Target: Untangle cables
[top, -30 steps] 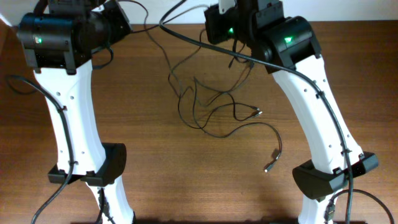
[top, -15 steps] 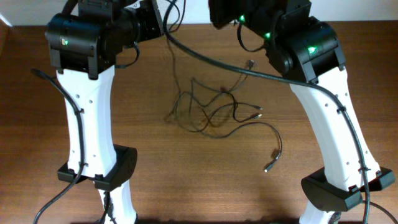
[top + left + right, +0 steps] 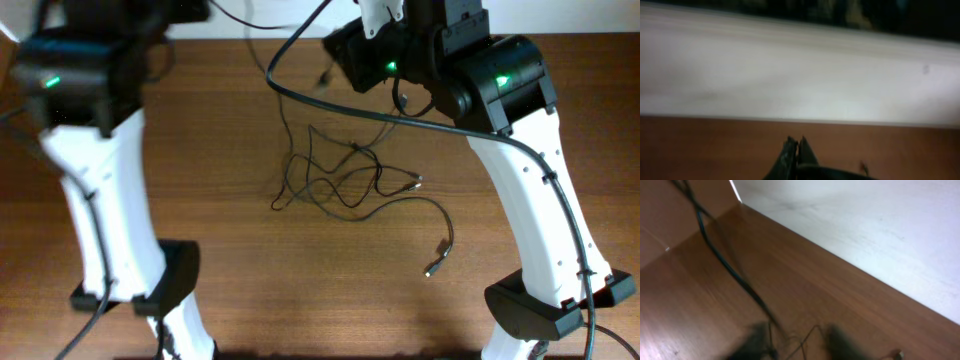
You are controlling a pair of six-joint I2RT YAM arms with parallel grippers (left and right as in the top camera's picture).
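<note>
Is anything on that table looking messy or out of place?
Yes: the thin black cables lie in a loose tangle in the middle of the table, their loops crossing over one another. One strand trails off to a plug end lying apart from the bunch. Nothing looks spilled or broken.

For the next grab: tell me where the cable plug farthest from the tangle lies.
Overhead, the plug lies on the table at right, below the cable tangle, left of the right arm's base.

Cables (image 3: 335, 180): bunched at table (image 3: 250, 300) centre, between left arm (image 3: 100, 200) and right arm (image 3: 520, 190). One strand ran from the bunch toward the far edge. One plug end (image 3: 436, 266) lay apart, right-front of the bunch.
</note>
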